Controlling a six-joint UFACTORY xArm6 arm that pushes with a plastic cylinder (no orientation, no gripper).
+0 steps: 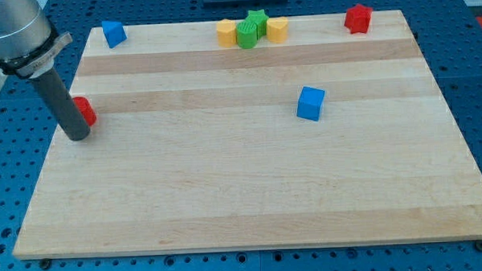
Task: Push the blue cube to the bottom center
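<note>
Your blue cube (310, 103) sits right of centre on the board (227, 200), well above the bottom edge, unpushed. My tip (79, 136), fingerless, rests far left beside a red block (85, 111).

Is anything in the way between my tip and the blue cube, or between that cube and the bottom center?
Nothing visible. My tip sits at the view's left beside a red block; bare board separates it from the blue cube, and from there to the bottom center.

blue cube (310, 102), upright, right of centre on the board
</note>
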